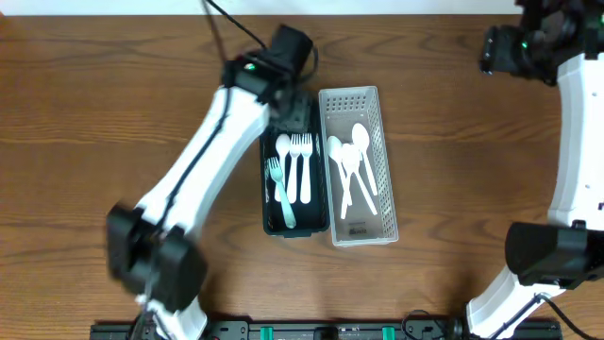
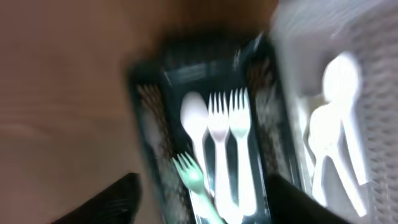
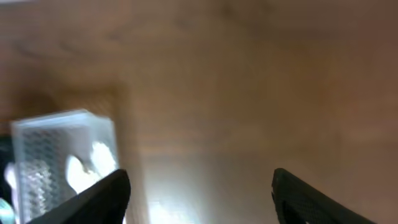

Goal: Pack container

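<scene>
A dark bin (image 1: 323, 225) and a white bin (image 1: 386, 179) stand side by side mid-table. The dark bin holds two white forks (image 1: 300, 162), a white spoon (image 1: 282, 151) and a pale green fork (image 1: 280, 194). The white bin holds several white spoons (image 1: 354, 165). My left gripper (image 1: 291, 49) is open and empty above the far end of the dark bin; its view shows the dark bin (image 2: 149, 112), forks (image 2: 227, 146) and green fork (image 2: 193, 180) between the fingers (image 2: 202, 208). My right gripper (image 3: 199, 196) is open and empty at the far right, the white bin (image 3: 56, 146) at its left.
The wooden table (image 1: 104, 104) spreads round the bins. The right arm's white link (image 1: 576, 142) runs down the right edge. The left arm (image 1: 203, 161) slants across the table's left half toward the dark bin.
</scene>
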{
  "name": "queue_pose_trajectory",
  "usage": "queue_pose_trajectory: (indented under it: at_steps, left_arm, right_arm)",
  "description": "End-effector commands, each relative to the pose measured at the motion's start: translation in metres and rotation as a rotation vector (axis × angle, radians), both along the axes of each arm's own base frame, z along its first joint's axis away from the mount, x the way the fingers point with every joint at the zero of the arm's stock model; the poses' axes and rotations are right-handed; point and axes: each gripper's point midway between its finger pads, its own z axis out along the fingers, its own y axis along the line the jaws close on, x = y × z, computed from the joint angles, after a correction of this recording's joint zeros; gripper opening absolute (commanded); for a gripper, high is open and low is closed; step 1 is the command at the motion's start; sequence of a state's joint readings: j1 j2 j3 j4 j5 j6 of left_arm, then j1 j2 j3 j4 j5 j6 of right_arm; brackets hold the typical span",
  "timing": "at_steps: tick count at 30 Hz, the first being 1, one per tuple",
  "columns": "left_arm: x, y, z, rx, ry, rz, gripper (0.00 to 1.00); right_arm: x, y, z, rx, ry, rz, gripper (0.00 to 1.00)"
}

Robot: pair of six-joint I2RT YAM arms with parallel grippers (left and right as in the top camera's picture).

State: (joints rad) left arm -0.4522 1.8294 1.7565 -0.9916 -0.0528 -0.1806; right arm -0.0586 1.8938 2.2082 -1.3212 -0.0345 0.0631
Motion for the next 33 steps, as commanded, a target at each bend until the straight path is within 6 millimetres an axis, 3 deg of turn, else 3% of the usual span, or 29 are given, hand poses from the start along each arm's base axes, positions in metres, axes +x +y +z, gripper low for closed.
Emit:
queue_pose_trajectory:
  at_steps: [1,3,4,9,14,17,20,26,33]
  left_arm:
    - [0.013,0.036,0.065,0.119,-0.231,0.001,0.94]
    - [0.025,0.059,0.093,0.168,-0.346,0.055,0.98]
    - [0.033,0.069,0.104,0.18,-0.396,0.088,0.98]
    - [0.08,0.116,0.148,0.135,-0.619,0.249,0.98]
    - [0.099,0.163,0.155,0.226,-0.664,0.273,0.98]
    - [0.097,0.17,0.158,0.175,-0.664,0.255,0.98]
    - [0.089,0.157,0.159,0.063,-0.661,0.168,0.98]
    - [0.06,0.147,0.136,0.018,-0.679,0.124,0.98]
    - [0.006,0.15,0.081,-0.001,-0.734,0.117,0.98]
  right_arm:
    - [0.001,0.045,0.05,-0.002,-0.177,0.127,0.8]
    - [0.017,0.069,0.069,-0.002,-0.284,0.175,0.89]
    - [0.027,0.08,0.077,-0.004,-0.336,0.199,0.99]
    - [0.07,0.122,0.1,-0.005,-0.531,0.283,0.99]
    - [0.094,0.134,0.105,-0.001,-0.618,0.295,0.99]
    - [0.095,0.124,0.104,-0.007,-0.61,0.278,0.99]
    - [0.086,0.104,0.099,-0.059,-0.56,0.216,0.99]
    - [0.064,0.061,0.089,-0.118,-0.53,0.117,0.99]
    - [0.023,0.038,0.008,-0.131,-0.465,0.082,0.99]
